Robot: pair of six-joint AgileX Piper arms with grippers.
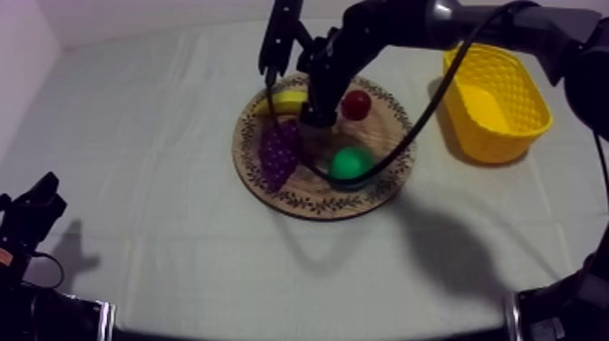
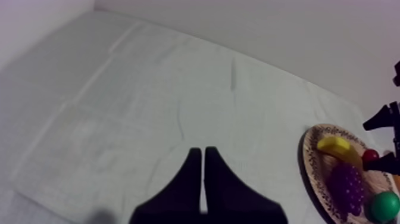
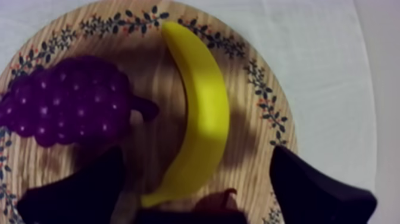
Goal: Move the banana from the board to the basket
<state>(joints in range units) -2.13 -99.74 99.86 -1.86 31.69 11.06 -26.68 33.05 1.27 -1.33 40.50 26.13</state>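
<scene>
Top view: the round wooden board (image 1: 388,186), with a leaf-patterned rim, lies at the centre of the surface (image 1: 163,181), which is covered by a creased grey-white cloth. The banana (image 1: 285,102), smooth, yellow and curved, lies on the board's far left part. Beside it are a knobbly purple bunch of grapes (image 1: 279,152), a glossy small red fruit (image 1: 355,103) and a green ball (image 1: 349,163). The yellow basket (image 1: 497,102), oblong with lattice walls, stands well apart at the right. The right gripper (image 1: 314,92) hangs over the banana. The left gripper (image 1: 32,213) sits low at the left edge.

Left wrist view: the left gripper's fingers (image 2: 193,179) lie together as a narrow wedge over bare cloth, holding nothing. The board is far off to the side.

Right wrist view: the right gripper's fingers (image 3: 309,190) are spread wide, one at each side of the banana. The banana lies flat on the board's wood grain, just beside the grapes.
</scene>
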